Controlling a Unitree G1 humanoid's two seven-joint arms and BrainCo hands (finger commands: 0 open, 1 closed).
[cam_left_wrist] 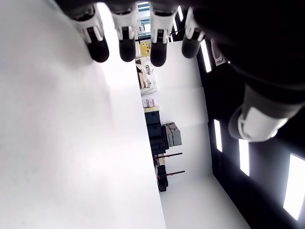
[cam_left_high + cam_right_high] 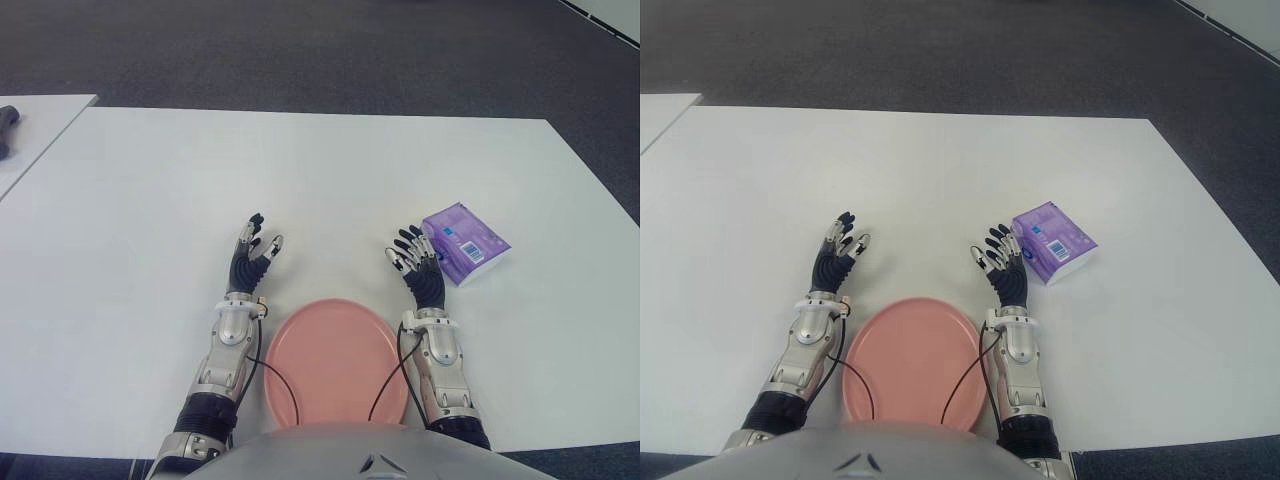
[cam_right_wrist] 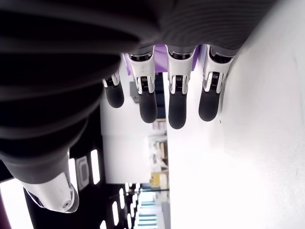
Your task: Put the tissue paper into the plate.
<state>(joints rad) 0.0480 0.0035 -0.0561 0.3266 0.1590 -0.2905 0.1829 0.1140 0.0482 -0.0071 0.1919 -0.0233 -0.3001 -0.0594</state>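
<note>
On the white table point(image 2: 330, 170), just beside the right hand point(image 2: 418, 262) on its right, a purple plastic-wrapped tissue pack point(image 2: 464, 243) is seen; fingers spread, nothing held. Round pink plate point(image 2: 336, 360) sits btwn forearms. Left hand point(image 2: 251, 256) open w/ nothing held, left of plate.

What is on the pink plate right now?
Nothing lies on the visible part of the pink plate; its near edge is hidden by the robot's body. The purple tissue pack sits on the white table, beside the open right hand.
</note>
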